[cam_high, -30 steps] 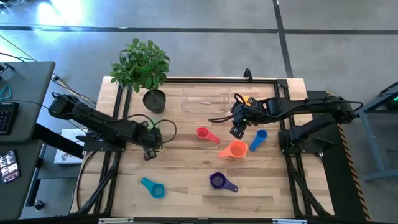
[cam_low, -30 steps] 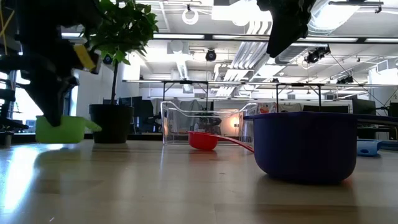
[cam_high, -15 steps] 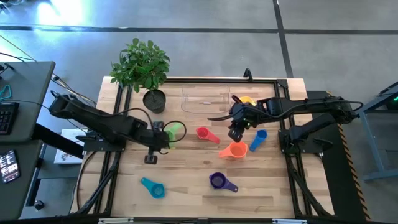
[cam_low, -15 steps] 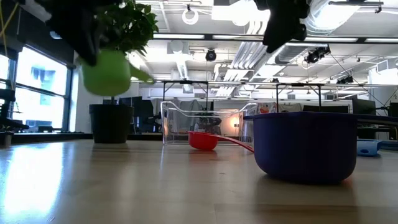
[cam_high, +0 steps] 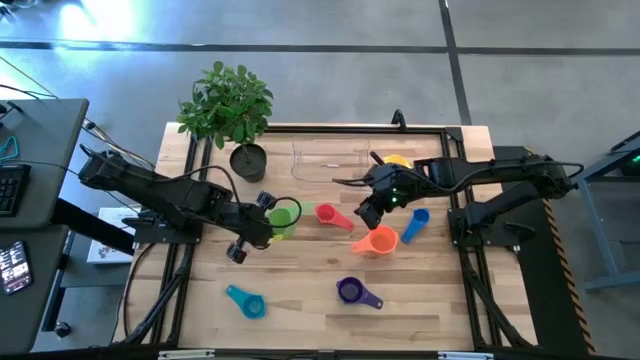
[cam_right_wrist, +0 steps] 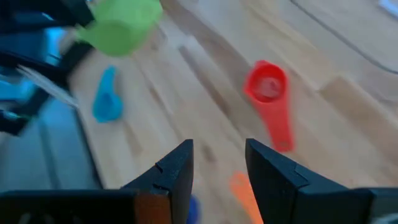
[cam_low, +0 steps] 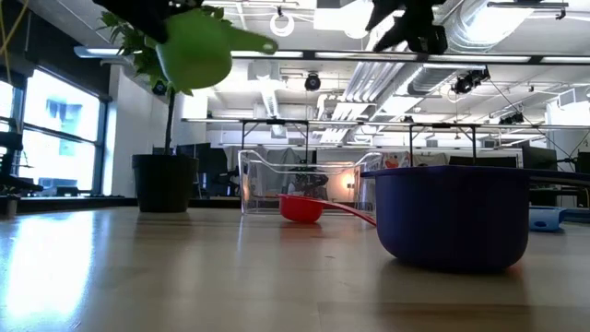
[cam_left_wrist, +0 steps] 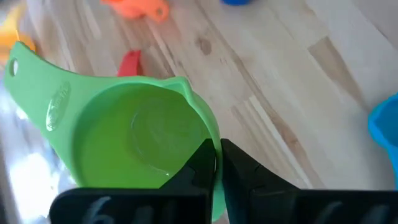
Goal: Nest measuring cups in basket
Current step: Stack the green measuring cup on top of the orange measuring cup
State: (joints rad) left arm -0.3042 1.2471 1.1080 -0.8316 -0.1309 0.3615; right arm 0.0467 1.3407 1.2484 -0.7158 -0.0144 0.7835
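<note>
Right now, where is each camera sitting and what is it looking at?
High view: above the table, looking straight down; both arms show.
Low view: at tabletop height, facing the room; purple cup close.
Left wrist view: on the left arm; its fingers pinch the green cup.
Right wrist view: on the right arm; its open fingers above the red cup.
All four show the red cup.

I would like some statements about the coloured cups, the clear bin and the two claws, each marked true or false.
1. The left claw grips the rim of the green plastic measuring cup. True.
2. The right claw holds the red plastic measuring cup. False: it is open and empty; the red cup lies on the wooden table.
3. The clear plastic basket already holds the purple plastic measuring cup. False: that cup sits on the table.
4. The green cup is lifted off the table. True.
</note>
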